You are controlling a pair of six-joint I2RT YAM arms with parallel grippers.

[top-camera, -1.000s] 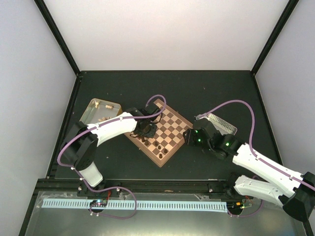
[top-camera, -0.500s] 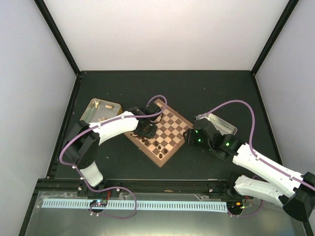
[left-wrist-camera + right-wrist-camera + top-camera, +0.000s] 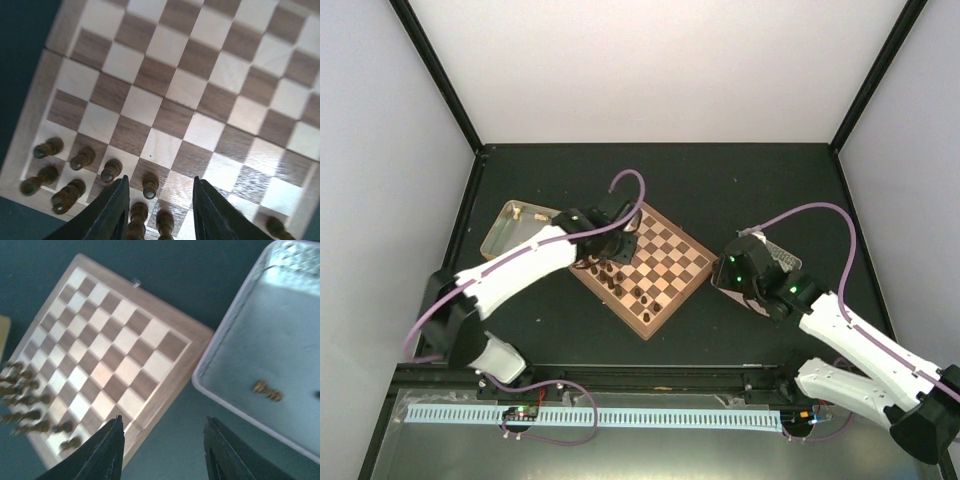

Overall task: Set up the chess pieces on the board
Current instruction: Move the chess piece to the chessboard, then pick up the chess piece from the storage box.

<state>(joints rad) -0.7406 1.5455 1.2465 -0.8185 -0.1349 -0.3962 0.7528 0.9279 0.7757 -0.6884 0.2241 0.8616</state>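
The dark chess pieces (image 3: 111, 170) stand in two rows along one side of the board (image 3: 165, 95). The other squares in view are bare. The board lies turned like a diamond in the middle of the dark desk (image 3: 740, 190). The left pincer (image 3: 160, 182) hangs right above the rows with its fingers apart. A few pieces stand on the board between the fingers, but it grips none of them. The right pincer (image 3: 163, 420) is open and empty too, over the desk between the board and a silvery tray (image 3: 280, 330). One small brown piece (image 3: 267, 390) seems to lie flat in that tray, though it looks blurry. On the board's other side is a gold tray (image 3: 505, 232) with pale pieces (image 3: 517, 211). I think the next job is to fetch the brown piece. The left pincer should go straight up, so it does not bump its neighbours. The right pincer should come down with one finger on each side of the piece and close softly. Then it should set the piece upright in the middle of a free square. Tiny pieces tip easily, so go slow.
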